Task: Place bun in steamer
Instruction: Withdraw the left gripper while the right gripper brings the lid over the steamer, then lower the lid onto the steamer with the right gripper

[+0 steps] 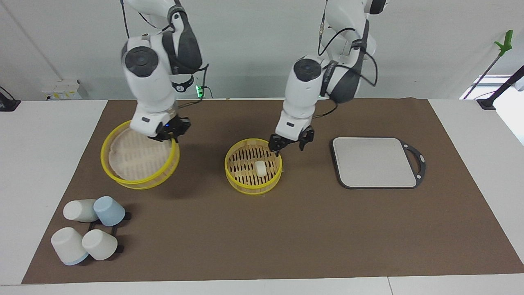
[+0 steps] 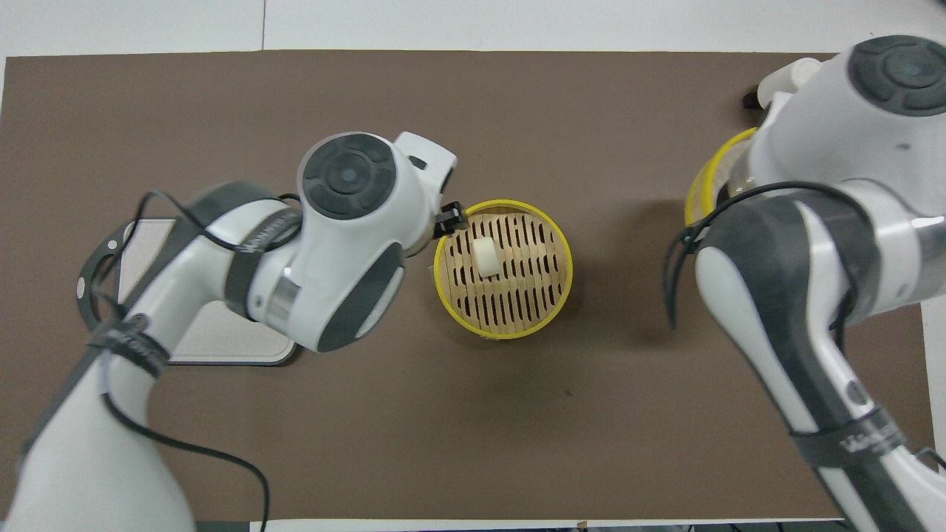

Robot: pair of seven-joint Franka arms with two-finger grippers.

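Cream bun (image 1: pixel 260 168): resting on steamer (image 1: pixel 245 186) floor.
Left end effector (image 1: pixel 290 145): spread, empty, over steamer rim.
Right end effector (image 1: pixel 170 137): clamped on steamer lid (image 1: pixel 135 172), tilted.

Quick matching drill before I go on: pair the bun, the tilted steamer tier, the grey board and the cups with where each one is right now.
Things:
1. bun
2. tilted steamer tier
3. grey board
4. cups

Places:
A. toward the left arm's end of the table
B. held up at its rim by the right end effector
C. on the slatted floor of the steamer tier resting at mid-table
D. grouped toward the right arm's end, farther from the robots than the steamer tiers

Pairs: 1-C, 2-B, 3-A, 4-D
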